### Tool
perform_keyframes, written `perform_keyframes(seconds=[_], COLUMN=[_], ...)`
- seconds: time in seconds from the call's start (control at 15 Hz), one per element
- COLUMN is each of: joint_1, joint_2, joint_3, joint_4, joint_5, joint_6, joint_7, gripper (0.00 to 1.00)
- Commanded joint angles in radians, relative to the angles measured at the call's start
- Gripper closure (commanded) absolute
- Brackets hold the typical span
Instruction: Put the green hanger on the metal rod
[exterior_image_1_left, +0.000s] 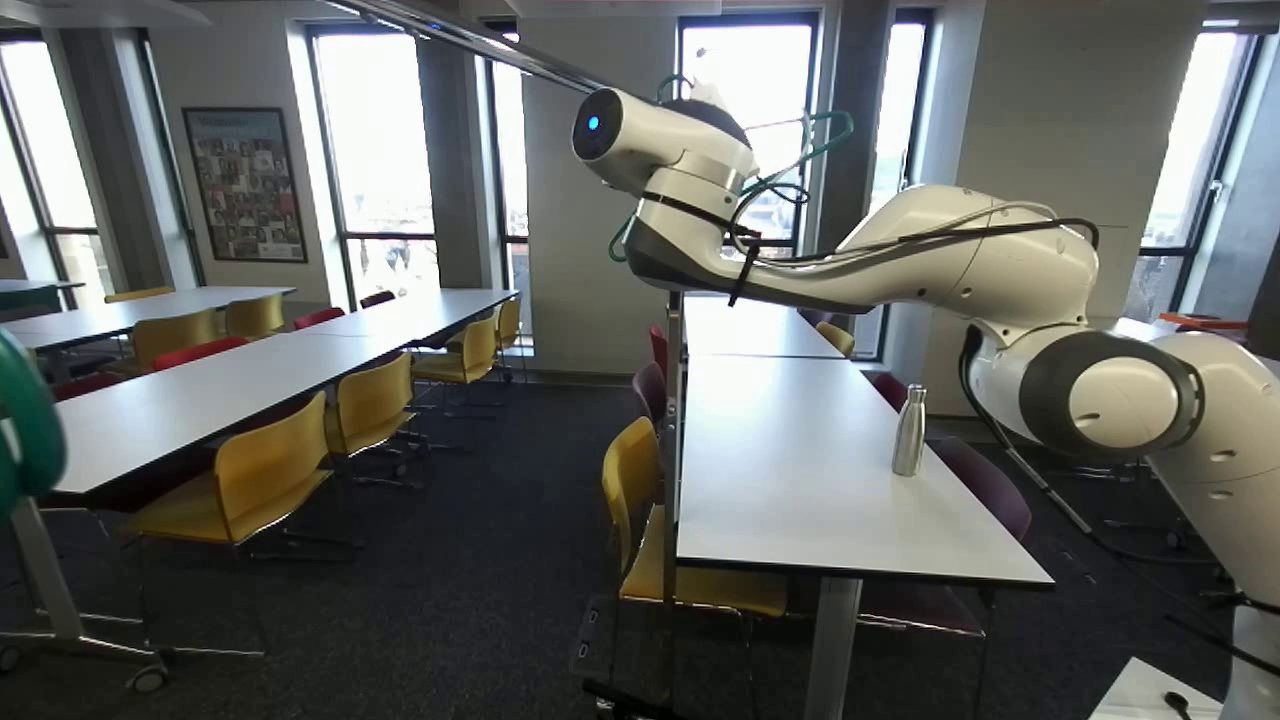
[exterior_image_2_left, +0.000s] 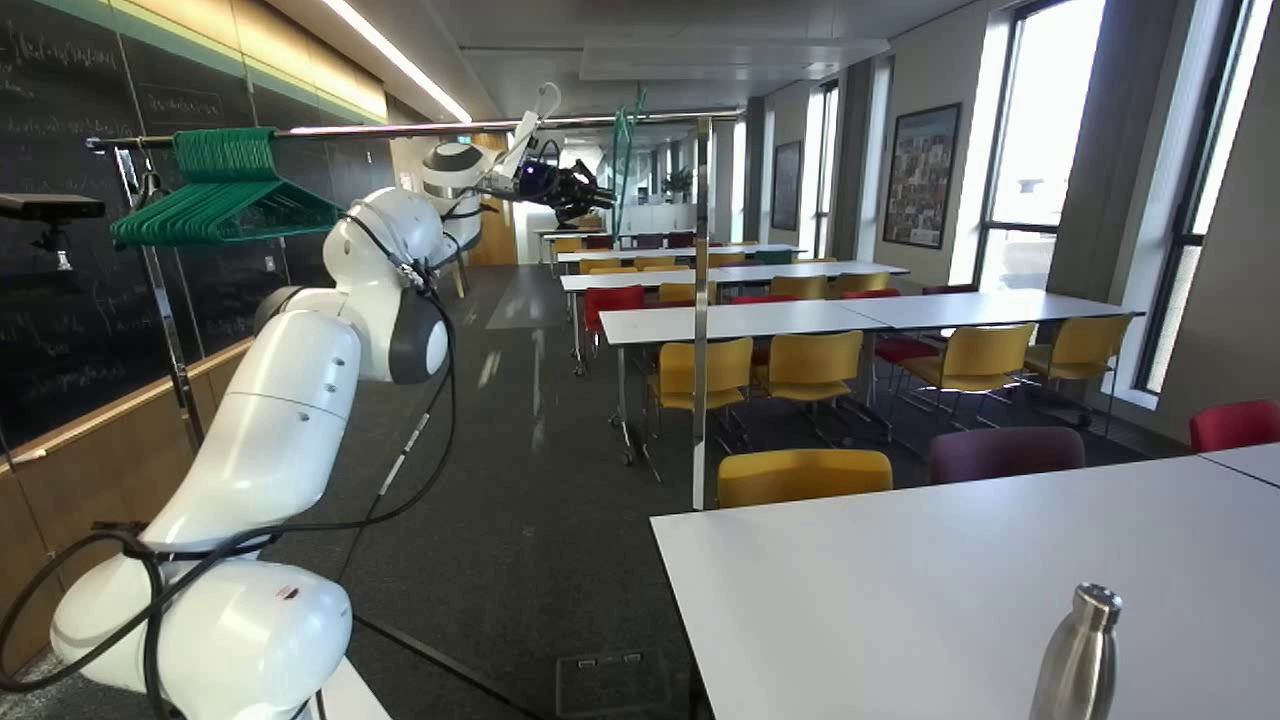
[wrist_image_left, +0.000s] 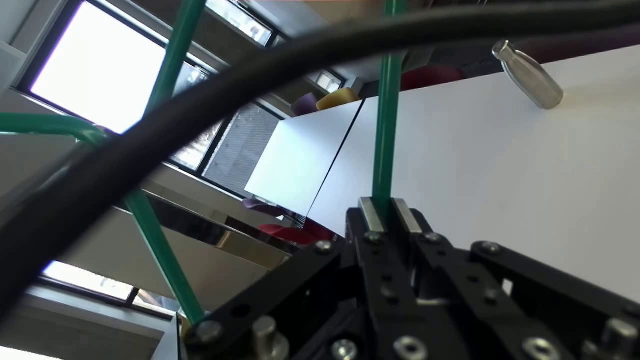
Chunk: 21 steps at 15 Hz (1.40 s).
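Classroom-type room: chalk-written blackboard (exterior_image_2_left: 60, 330), rows of white tables (exterior_image_1_left: 210, 390), coloured chairs (exterior_image_1_left: 268, 468).

thin green triangular hanger (wrist_image_left: 387, 130): emerald green is shown
long straight grey metal rod (exterior_image_2_left: 400, 129): is streaked with pale reflections
black two-fingered gripper (wrist_image_left: 389, 214): is tipped in silver
white rounded robot arm (exterior_image_2_left: 270, 420): is banded in dark grey
white rectangular tabletop (exterior_image_1_left: 790, 490): is edged in black
slim silver metal bottle (exterior_image_2_left: 1080, 660): is streaked darker
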<state>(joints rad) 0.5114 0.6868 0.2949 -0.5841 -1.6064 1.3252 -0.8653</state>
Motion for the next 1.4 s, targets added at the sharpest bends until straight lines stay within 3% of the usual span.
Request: perform_keyframes(seconds=[0.0,1.33], joint_1=[0.021,0.050], joint_2=[0.027,0.090], joint_3=[-0.021,-0.035], joint_4=[0.062,0.130], joint_5=[-0.030,-0.095], joint_6=[-0.021,-0.012], joint_7=[-0.094,-0.097], gripper=[0.98,0.98])
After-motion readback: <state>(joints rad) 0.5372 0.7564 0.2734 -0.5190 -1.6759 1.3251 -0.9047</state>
